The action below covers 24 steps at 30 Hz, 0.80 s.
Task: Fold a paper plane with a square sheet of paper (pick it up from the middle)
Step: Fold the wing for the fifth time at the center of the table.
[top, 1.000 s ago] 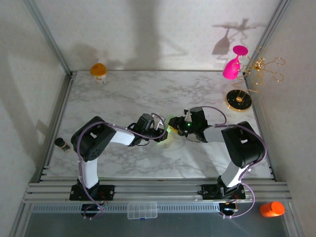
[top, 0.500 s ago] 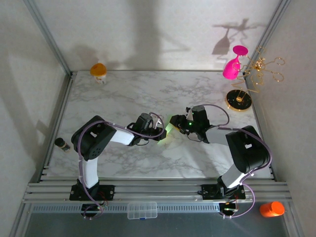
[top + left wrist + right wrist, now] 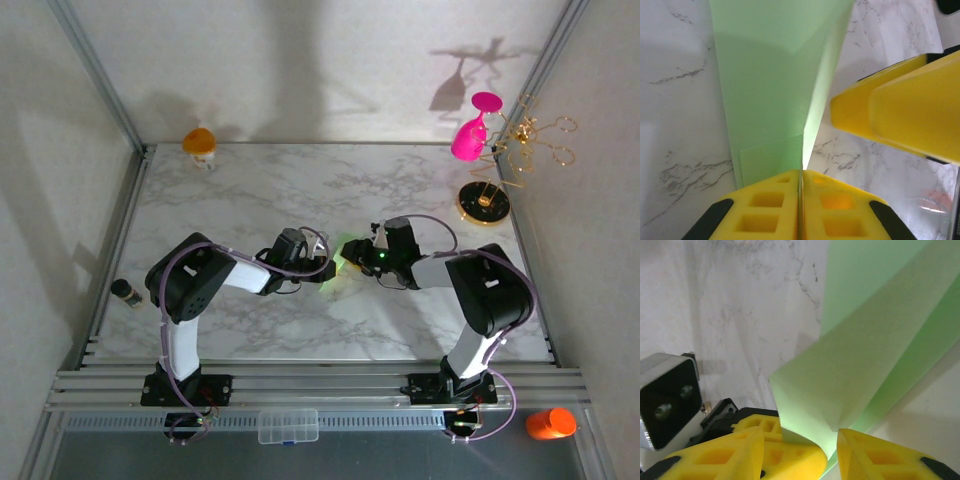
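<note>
Robot test cell, marble-look table (image 3: 250, 190), white panel walls (image 3: 300, 60), aluminium frame rails (image 3: 300, 385)

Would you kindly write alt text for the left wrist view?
Folded pale green paper is clamped between the left tool's yellow fingers at the bottom; the right tool's yellow fingers sit at the right, over a marble table.

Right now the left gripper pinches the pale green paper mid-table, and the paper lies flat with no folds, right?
Not quite. The left gripper does pinch the pale green paper mid-table, but the paper is folded, not flat: the left wrist view shows a crease rising from the grip.
</note>
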### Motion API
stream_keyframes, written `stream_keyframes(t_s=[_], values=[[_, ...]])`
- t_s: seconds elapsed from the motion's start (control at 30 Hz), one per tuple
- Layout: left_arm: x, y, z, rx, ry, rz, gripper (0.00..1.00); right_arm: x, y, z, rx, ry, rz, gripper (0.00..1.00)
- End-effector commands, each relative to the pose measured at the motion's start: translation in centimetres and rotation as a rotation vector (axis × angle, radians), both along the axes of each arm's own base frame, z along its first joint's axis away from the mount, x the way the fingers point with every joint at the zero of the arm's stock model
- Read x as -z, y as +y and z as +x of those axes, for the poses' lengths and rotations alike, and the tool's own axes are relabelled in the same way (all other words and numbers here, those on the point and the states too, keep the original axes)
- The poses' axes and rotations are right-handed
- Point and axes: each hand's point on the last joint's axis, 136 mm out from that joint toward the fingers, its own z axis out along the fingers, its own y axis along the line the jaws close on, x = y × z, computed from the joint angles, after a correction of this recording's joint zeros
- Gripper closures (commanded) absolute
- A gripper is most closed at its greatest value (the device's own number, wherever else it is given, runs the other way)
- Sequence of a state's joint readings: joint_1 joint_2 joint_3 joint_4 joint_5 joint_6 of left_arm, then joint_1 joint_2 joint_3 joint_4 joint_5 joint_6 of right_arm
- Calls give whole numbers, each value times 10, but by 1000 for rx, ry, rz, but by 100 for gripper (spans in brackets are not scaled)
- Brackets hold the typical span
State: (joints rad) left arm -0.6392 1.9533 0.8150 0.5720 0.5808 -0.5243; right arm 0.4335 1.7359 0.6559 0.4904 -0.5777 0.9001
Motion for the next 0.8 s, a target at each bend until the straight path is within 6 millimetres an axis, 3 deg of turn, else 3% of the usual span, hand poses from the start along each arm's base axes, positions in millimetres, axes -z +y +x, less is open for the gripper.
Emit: stream_keyframes(t_s=[0.0,0.33,0.77], values=[[61,28,-24,-35,173,151,90,-12,15,5,-60,-55,38,57],[64,28,-23,-26,185,184,90,-22,15,6,-61,-102,52,57],[74,29,-26,-3,232,241,90,8,13,12,-30,-12,-32,60]])
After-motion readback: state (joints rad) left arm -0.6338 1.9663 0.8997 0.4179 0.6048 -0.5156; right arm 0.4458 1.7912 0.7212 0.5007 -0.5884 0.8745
